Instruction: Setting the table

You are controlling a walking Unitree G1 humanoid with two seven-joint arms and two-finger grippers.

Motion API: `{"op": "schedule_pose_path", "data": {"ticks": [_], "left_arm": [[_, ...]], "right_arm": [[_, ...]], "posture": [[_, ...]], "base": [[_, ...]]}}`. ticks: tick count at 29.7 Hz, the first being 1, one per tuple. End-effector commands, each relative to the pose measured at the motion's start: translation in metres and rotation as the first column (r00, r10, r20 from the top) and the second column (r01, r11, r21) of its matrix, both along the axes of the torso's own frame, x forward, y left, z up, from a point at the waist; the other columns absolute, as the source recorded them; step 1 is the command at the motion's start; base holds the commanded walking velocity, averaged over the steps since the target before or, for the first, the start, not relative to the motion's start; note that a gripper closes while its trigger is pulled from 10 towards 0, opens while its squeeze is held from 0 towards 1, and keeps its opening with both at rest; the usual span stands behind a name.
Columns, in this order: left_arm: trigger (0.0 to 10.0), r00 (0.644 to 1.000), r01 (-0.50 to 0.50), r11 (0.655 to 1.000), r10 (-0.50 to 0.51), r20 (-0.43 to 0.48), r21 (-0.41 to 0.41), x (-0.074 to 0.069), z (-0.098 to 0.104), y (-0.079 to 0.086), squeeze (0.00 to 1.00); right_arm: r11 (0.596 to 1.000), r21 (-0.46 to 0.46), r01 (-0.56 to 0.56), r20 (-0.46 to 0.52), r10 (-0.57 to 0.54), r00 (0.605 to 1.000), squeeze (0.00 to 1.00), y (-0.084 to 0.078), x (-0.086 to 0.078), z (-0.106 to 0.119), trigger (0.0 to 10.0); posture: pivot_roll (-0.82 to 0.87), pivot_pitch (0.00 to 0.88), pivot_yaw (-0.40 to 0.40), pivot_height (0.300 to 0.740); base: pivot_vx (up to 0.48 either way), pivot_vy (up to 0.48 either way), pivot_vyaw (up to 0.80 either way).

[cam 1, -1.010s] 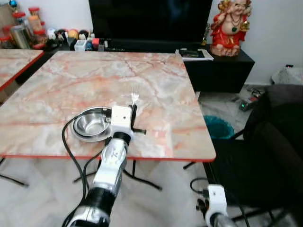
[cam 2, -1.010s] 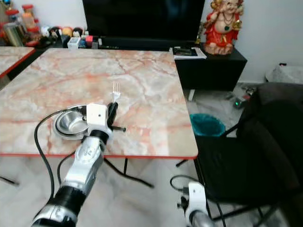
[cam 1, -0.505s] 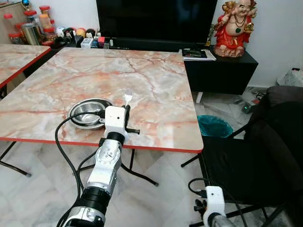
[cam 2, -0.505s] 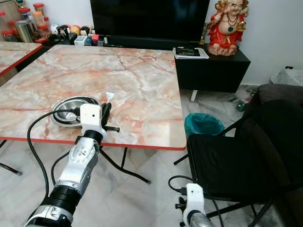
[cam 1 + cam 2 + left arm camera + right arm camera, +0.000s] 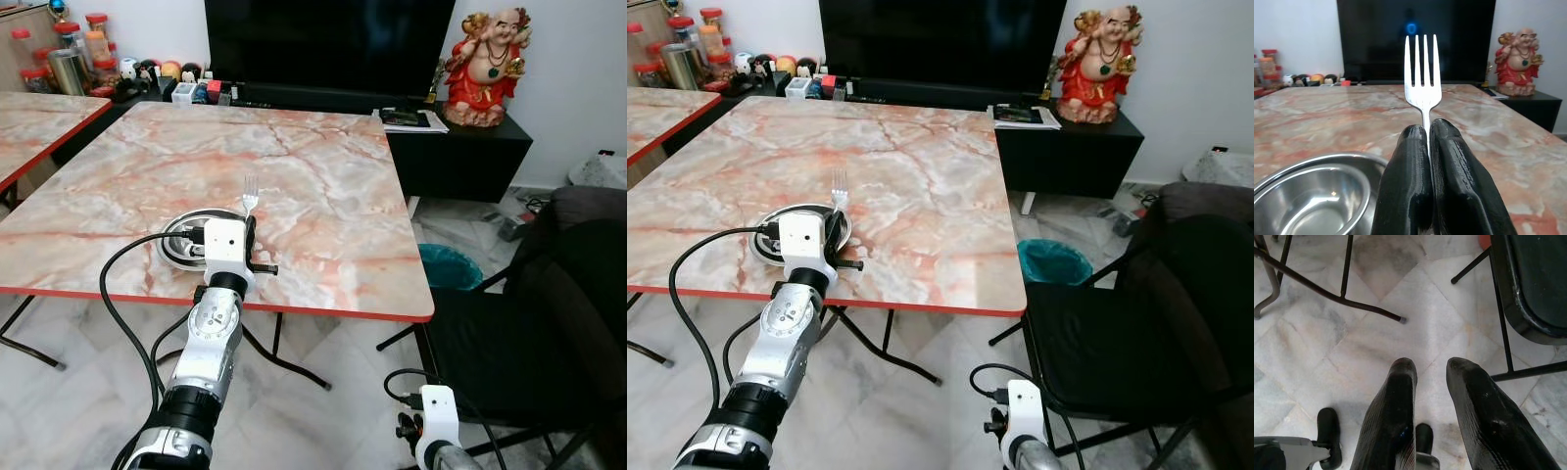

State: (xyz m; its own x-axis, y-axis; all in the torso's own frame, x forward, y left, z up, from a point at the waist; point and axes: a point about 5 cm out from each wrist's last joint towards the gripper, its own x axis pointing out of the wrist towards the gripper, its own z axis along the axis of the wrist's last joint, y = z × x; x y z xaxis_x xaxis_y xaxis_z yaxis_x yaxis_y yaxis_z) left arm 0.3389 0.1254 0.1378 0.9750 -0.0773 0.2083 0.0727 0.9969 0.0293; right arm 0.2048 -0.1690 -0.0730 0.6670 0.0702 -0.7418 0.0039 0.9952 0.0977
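Shifted left over the bowl (image 5: 1312,196), left tool (image 5: 1429,128) pinches upright fork (image 5: 1422,73).

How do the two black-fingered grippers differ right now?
The left gripper is raised over the marble table, fingers shut on a silver fork held upright beside the steel bowl. The right gripper hangs low over the tiled floor, fingers apart and holding nothing. Both have two long black fingers.
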Motion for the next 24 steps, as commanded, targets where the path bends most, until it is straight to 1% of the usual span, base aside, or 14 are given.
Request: {"op": "schedule_pose_path", "data": {"ticks": [1,17,24], "left_arm": [[10.0,1.0,0.007,1.0,-0.007,-0.005,-0.009,0.0012,0.0003,-0.0043,0.0],[10.0,1.0,0.004,1.0,-0.004,-0.004,-0.009,0.001,0.0002,-0.0047,0.0],[10.0,1.0,0.008,1.0,-0.008,-0.001,-0.009,0.001,0.0007,-0.0061,0.0]], "right_arm": [[1.0,-0.005,0.001,0.015,-0.001,1.0,0.0,-0.002,0.0041,0.0026,10.0],[1.0,-0.013,-0.005,0.007,0.005,1.0,0.0,-0.003,0.0026,0.0017,10.0],[1.0,0.002,-0.014,0.019,0.014,1.0,0.0,-0.0007,0.0042,0.0028,10.0]], "posture": [[-0.02,0.0,-0.07,0.705],[-0.01,0.0,-0.074,0.705],[-0.01,0.0,-0.075,0.705]], "base": [[0.277,0.0,0.0],[0.28,0.0,0.0],[0.299,0.0,0.0]]}}
